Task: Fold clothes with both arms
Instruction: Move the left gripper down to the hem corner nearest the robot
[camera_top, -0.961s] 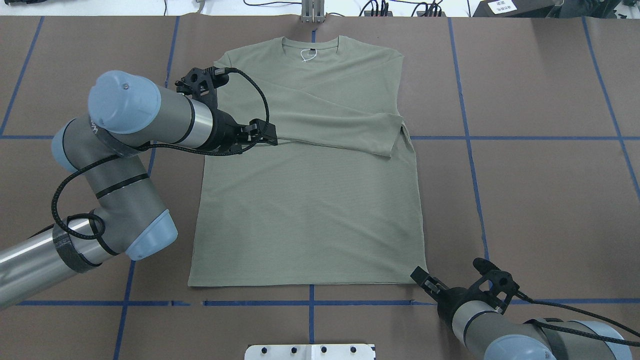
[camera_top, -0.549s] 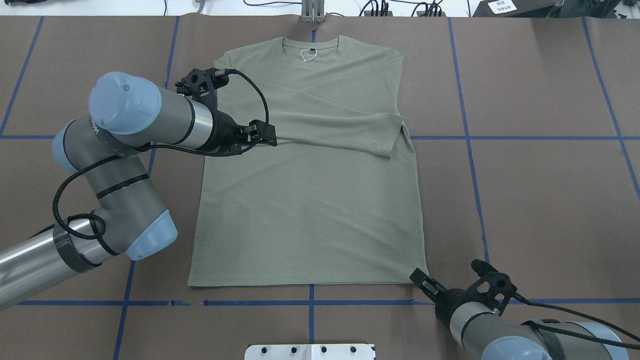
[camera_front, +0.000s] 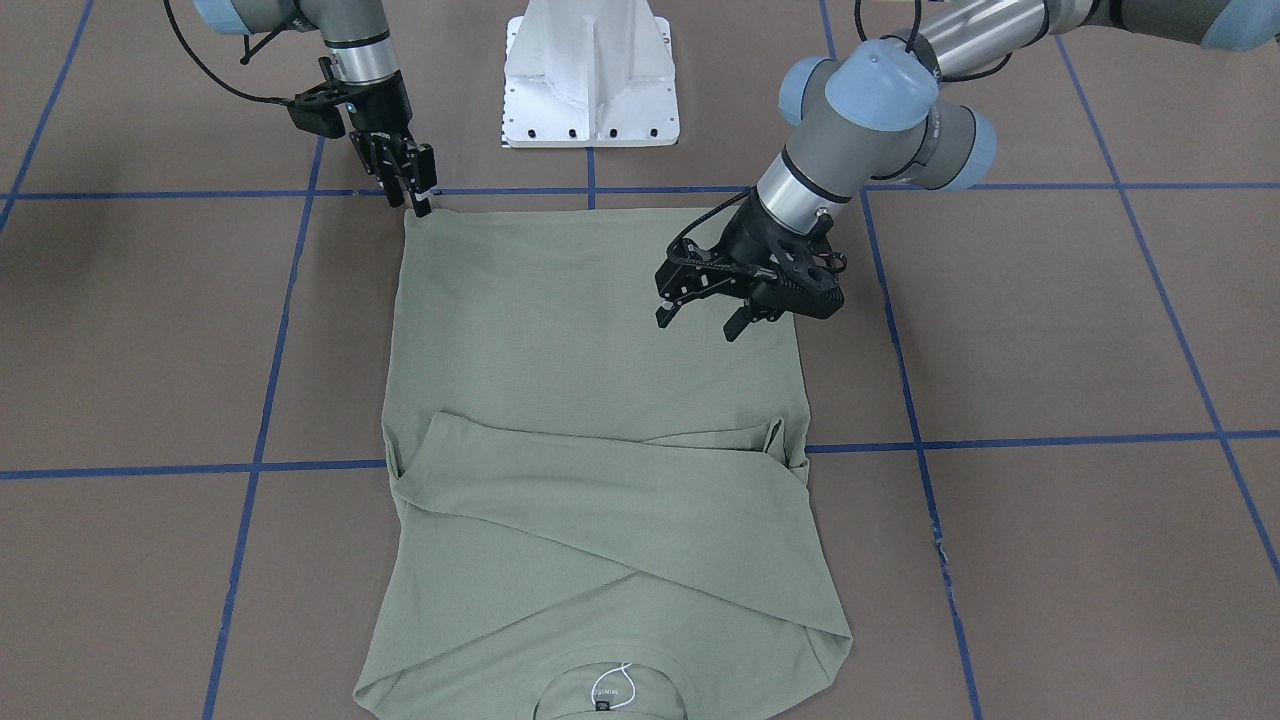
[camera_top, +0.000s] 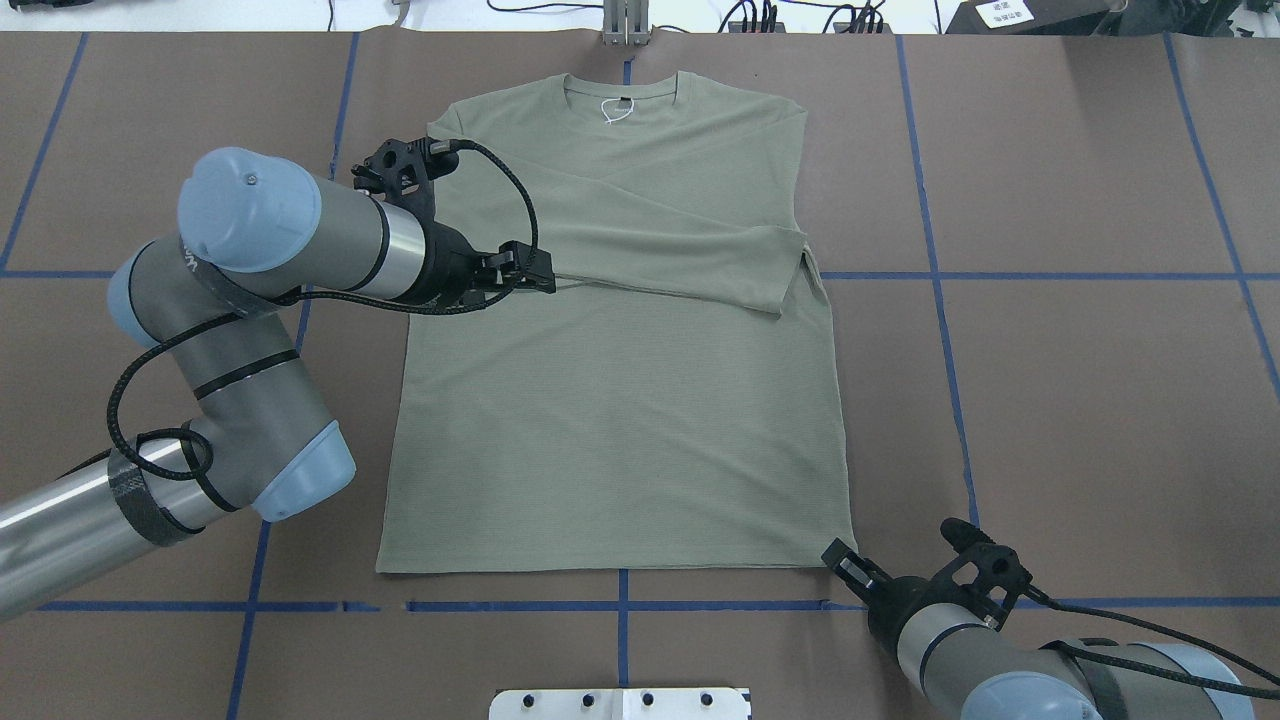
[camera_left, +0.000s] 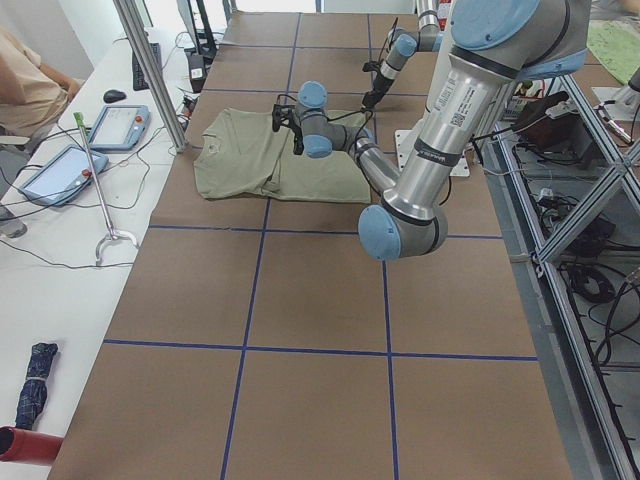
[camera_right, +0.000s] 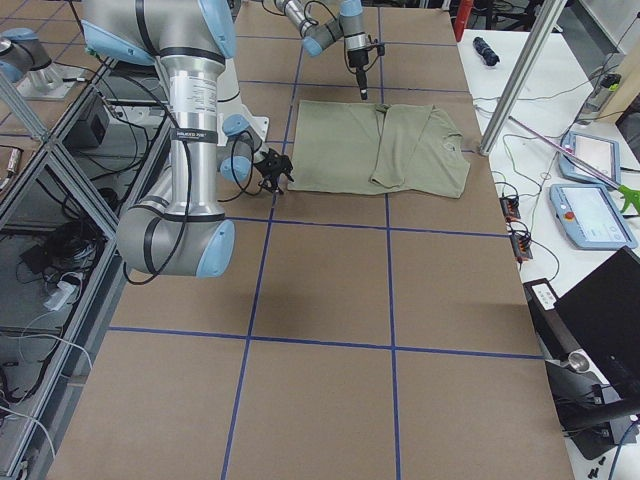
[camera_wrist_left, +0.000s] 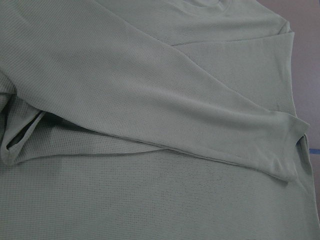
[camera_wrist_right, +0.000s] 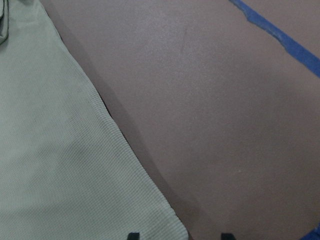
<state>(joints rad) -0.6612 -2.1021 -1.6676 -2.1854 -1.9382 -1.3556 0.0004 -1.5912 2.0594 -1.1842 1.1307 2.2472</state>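
Shirt (camera_top: 620, 420) lies flat on the brown table (camera_top: 1050, 400), both sleeves folded across its chest. I see my left gripper (camera_front: 699, 325) spread wide above the body near its left edge, holding nothing. My right gripper (camera_front: 424, 203) stands parted, tips straddling the hem's right corner, not pinching it.

Lettering on the robot's arm

The shirt (camera_front: 600, 400) lies flat, sleeves crossed; left gripper (camera_front: 698, 322) hovers over it, jaws apart; right gripper (camera_front: 420, 195) at hem corner.
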